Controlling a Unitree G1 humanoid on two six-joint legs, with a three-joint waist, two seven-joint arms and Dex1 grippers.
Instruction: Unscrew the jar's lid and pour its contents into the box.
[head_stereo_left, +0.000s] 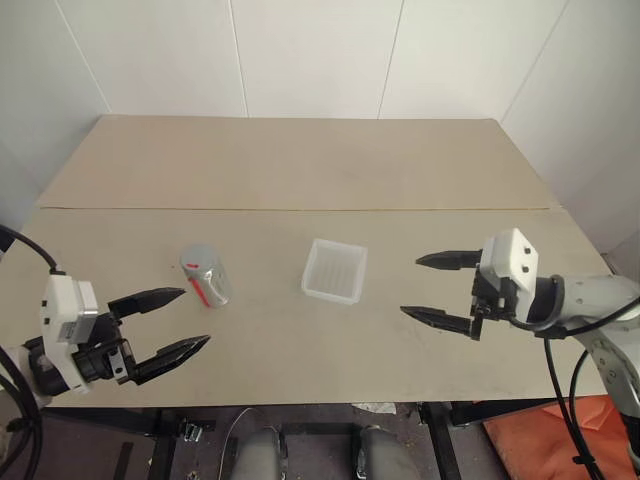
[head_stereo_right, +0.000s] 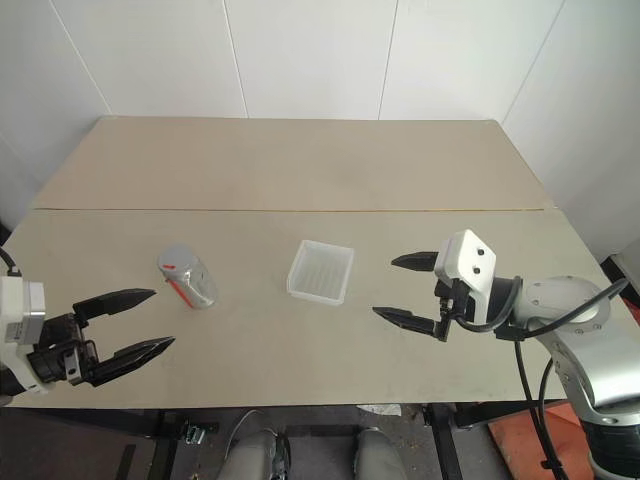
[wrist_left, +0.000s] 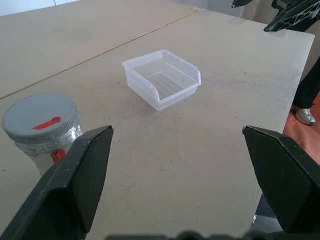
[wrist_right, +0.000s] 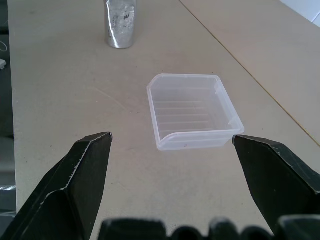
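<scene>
Silvery jar (head_stereo_left: 206, 276) (lid (wrist_left: 41, 118) on) stands upright around the middle of the table's (head_stereo_left: 300, 170) depth, beside the translucent box (head_stereo_left: 334, 271); left gripper (head_stereo_left: 172, 322) and right gripper (head_stereo_left: 438, 288) gape, holding nothing.

1. Bright, even, diffuse lighting over the table (head_stereo_left: 300, 170); no hard-edged shadows.
2. Soft, faint shadow under the box (head_stereo_left: 335, 271), toward 6 o'clock; similarly weak shadow at the base of the jar (head_stereo_left: 206, 275).
3. Mild sheen on the jar's metallic side in the right wrist view; no blown-out glare.
4. Head views sharp throughout; slight bowing of table edges toward 3 and 9 o'clock.
5. Wrist views: near fingers (wrist_left: 75, 185) soft, out of focus; box crisp at mid-range.
6. No motion blur.
</scene>
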